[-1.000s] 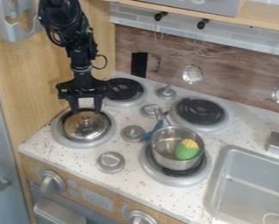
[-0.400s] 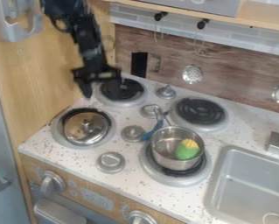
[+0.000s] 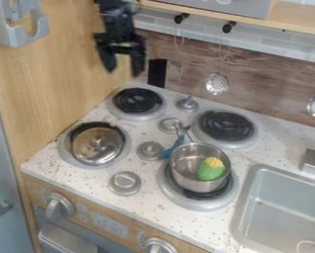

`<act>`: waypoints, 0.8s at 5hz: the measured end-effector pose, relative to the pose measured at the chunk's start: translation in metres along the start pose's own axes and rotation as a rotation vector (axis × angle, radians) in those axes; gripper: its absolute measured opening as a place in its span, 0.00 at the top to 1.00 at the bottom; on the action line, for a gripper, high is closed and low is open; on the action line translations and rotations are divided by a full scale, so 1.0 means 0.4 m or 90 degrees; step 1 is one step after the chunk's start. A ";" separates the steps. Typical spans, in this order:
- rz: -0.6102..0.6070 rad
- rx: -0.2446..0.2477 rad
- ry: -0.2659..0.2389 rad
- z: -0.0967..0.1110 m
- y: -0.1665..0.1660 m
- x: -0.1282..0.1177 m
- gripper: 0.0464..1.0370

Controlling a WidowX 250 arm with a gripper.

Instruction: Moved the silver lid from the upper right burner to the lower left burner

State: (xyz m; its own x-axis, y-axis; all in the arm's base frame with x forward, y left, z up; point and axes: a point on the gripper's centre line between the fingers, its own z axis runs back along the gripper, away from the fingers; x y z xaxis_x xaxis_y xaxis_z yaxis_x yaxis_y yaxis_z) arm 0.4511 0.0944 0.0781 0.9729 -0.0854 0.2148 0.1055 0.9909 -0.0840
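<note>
My gripper (image 3: 125, 66) hangs high above the upper left burner (image 3: 139, 101), its two fingers spread apart with nothing between them. On the lower left burner (image 3: 65, 152) rests the silver lid (image 3: 98, 145), knob up, well below the gripper and apart from it. The upper right burner (image 3: 224, 126) holds nothing on its dark coil.
A metal pot (image 3: 184, 170) stands on the lower right burner (image 3: 186, 200) with a green and yellow toy (image 3: 212, 170) inside and a blue part by its handle. The sink (image 3: 283, 207) lies at the right. Utensils (image 3: 217, 83) hang along the back wall.
From just over the lid, my gripper has risen and moved back and to the right. The lid has stayed on the lower left burner.
</note>
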 end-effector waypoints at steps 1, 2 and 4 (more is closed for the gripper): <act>-0.019 0.014 0.024 -0.013 -0.058 0.005 0.04; -0.013 0.024 0.065 -0.041 -0.082 -0.029 0.04; -0.025 0.038 0.074 -0.038 -0.179 -0.045 0.04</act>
State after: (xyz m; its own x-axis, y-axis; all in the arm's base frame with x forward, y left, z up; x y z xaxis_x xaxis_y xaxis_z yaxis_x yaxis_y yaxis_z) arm 0.4292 0.0234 0.0655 0.9859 -0.1322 0.1028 0.1349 0.9907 -0.0193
